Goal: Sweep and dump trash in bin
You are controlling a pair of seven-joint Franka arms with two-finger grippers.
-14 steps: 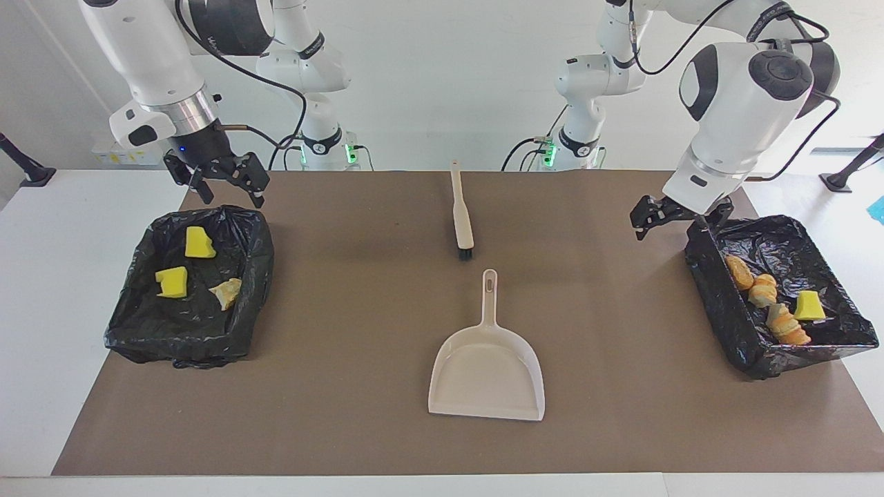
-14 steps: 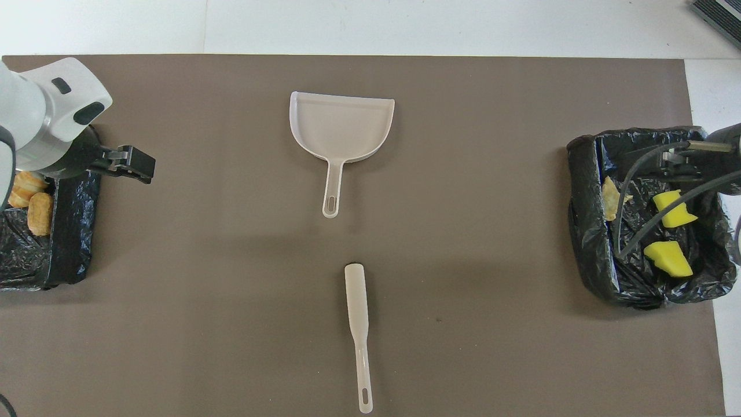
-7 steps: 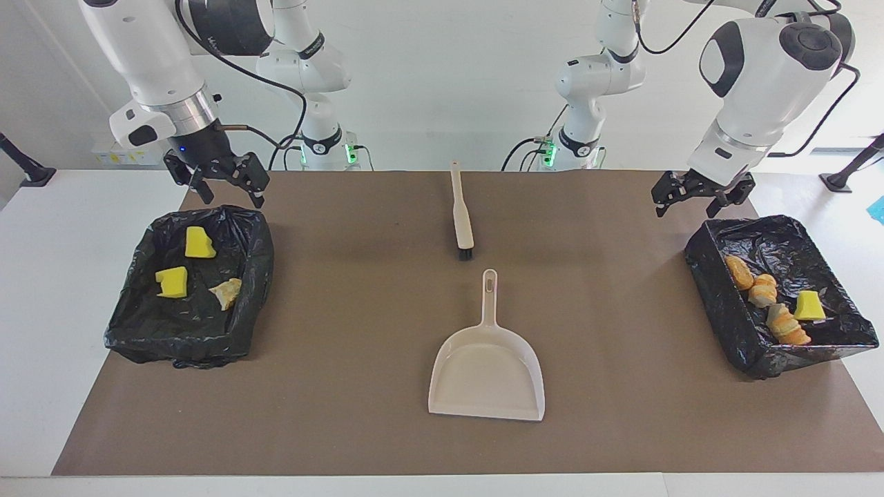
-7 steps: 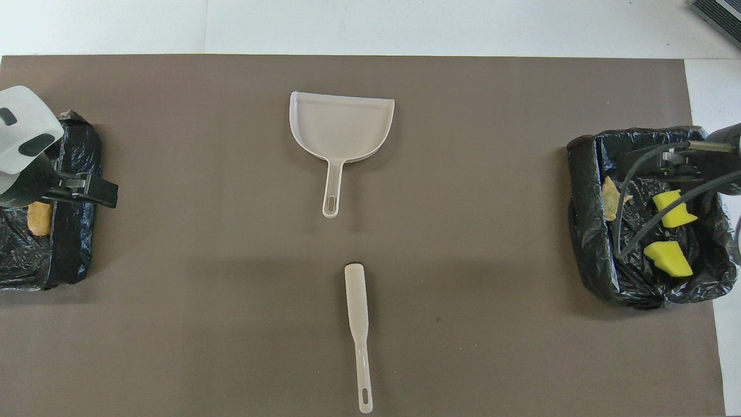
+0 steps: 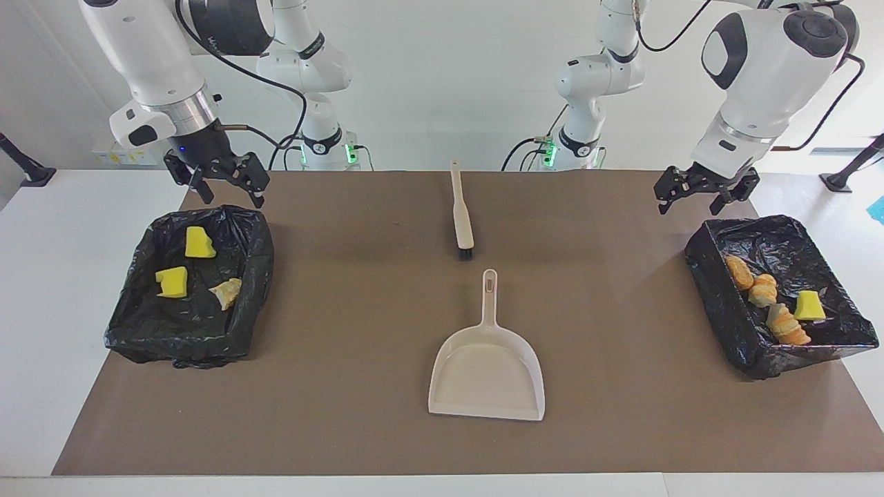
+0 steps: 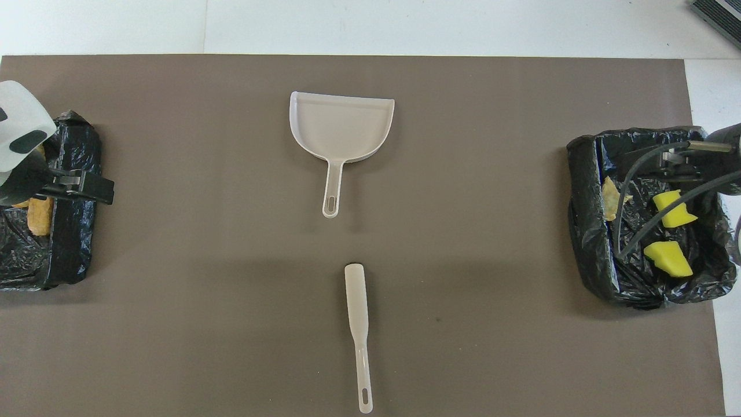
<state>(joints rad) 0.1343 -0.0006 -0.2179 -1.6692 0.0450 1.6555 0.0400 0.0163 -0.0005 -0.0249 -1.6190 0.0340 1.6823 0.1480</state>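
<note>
the left gripper (image 5: 706, 188), empty with fingers spread, now hangs clear above the edge of the bin (image 5: 829, 231) nearest the robots at the left arm's end of the table. a second earlier it hung a little lower; it has since risen and drawn back toward the robots.

Matt brown paper-like mat (image 5: 359, 331), glossy crinkled black plastic bin liners (image 5: 193, 338), smooth beige plastic dustpan (image 5: 487, 376), porous yellow sponge chunks (image 5: 199, 243)
</note>
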